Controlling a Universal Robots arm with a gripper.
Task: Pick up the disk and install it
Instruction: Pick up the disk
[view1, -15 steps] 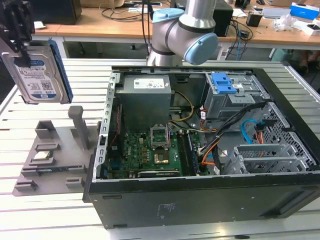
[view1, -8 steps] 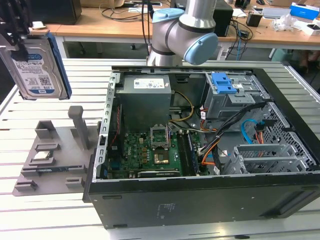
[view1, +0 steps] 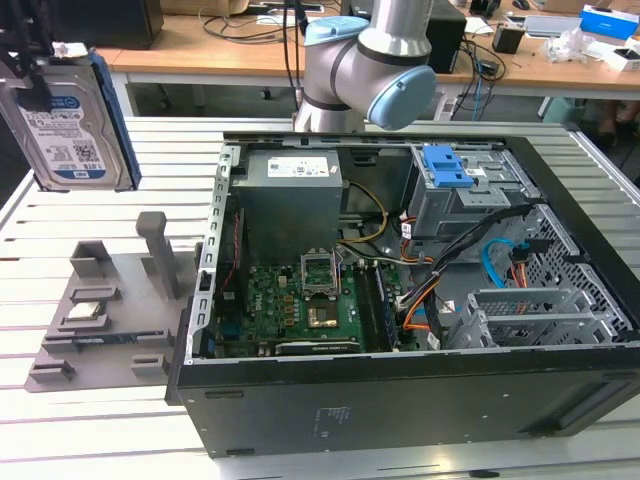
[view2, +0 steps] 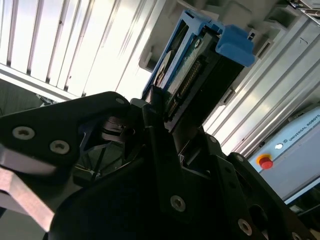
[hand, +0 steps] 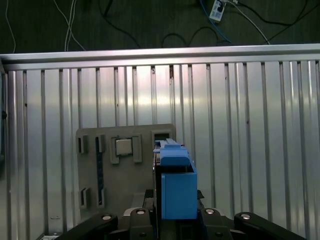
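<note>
The disk (view1: 70, 120), a silver hard drive with a white-and-blue label and a blue rail frame, hangs upright in the air at the exterior view's far left, above the grey fixture plate (view1: 110, 300). My gripper (view1: 50, 58) is shut on its upper end. In the second wrist view the dark fingers (view2: 159, 107) clamp the disk (view2: 200, 65) on both sides, its connector edge and blue rail showing. In the first wrist view the disk's blue rail (hand: 176, 185) stands edge-on between the jaws of the gripper (hand: 175, 216), over the fixture plate (hand: 125, 175).
An open computer case (view1: 420, 400) fills the exterior view's middle and right, with a drive bay carrying a blue latch (view1: 450, 170) at its far side. A small square processor chip (hand: 125, 147) lies on the fixture plate. The arm's base (view1: 360, 60) stands behind the case.
</note>
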